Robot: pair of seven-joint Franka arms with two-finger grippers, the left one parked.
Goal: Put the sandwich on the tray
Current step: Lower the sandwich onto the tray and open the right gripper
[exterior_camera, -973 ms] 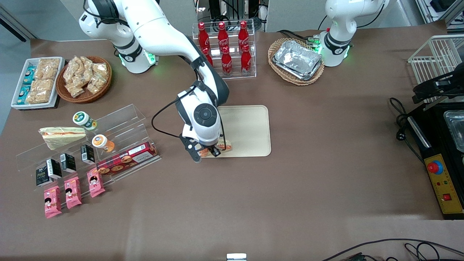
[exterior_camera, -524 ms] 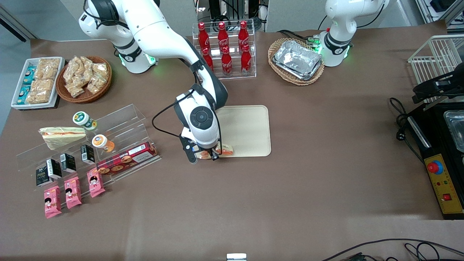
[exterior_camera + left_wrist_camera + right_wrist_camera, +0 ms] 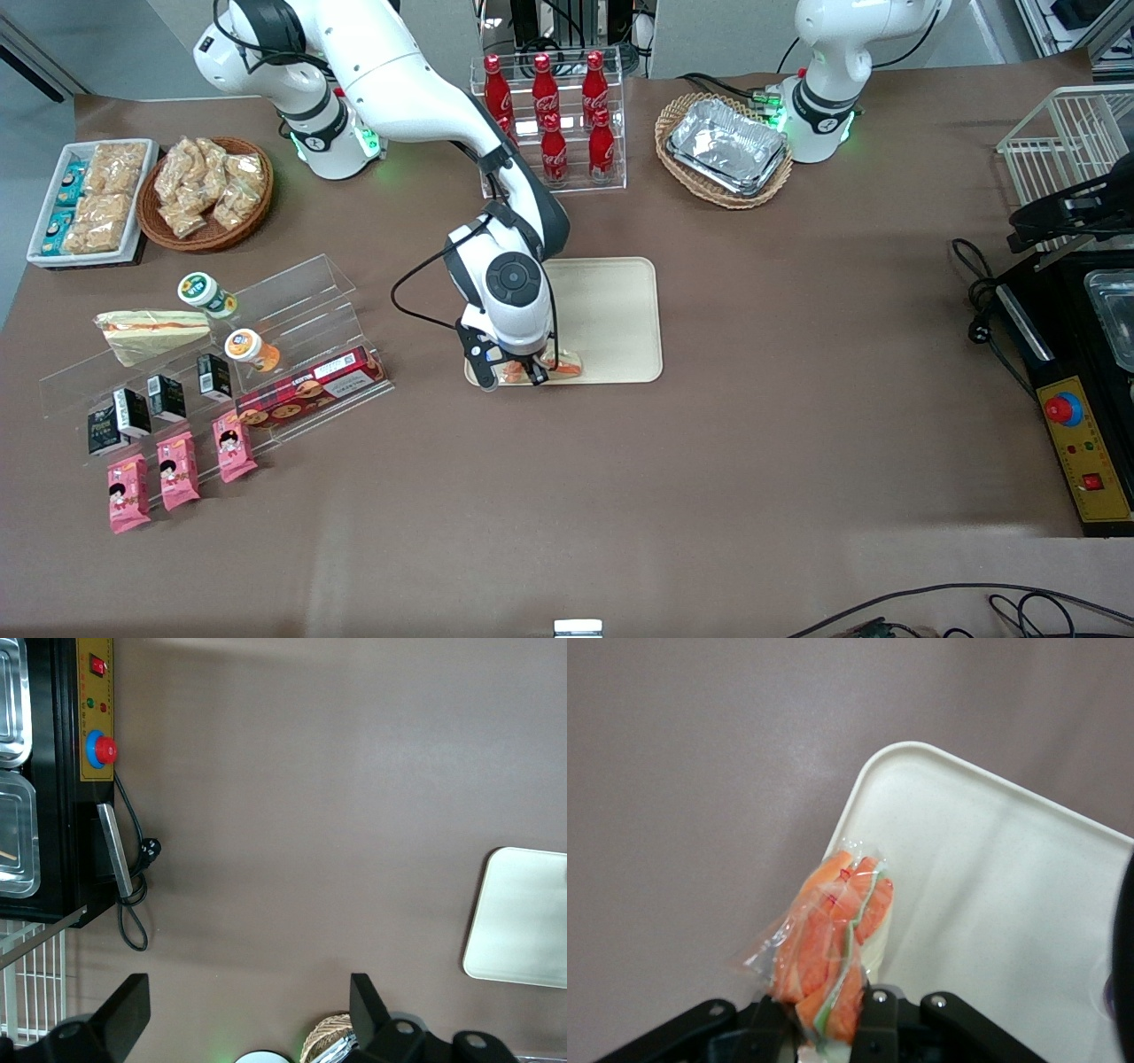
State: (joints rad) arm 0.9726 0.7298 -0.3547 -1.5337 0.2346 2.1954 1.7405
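My right gripper is shut on the sandwich, a clear-wrapped wedge with bright orange and green filling. It hangs over the beige tray, at the tray's corner nearest the front camera on the working arm's side. In the right wrist view the sandwich sits pinched between the black fingers, its orange face over the tray's rounded corner and the brown table. The wrist hides much of the sandwich in the front view.
An acrylic stand with a paler sandwich, small jars, a cookie box and pink packets lies toward the working arm's end. A rack of red bottles and a basket of foil trays stand farther from the camera.
The gripper, still holding the sandwich, has come down a little, staying over the tray's near corner.
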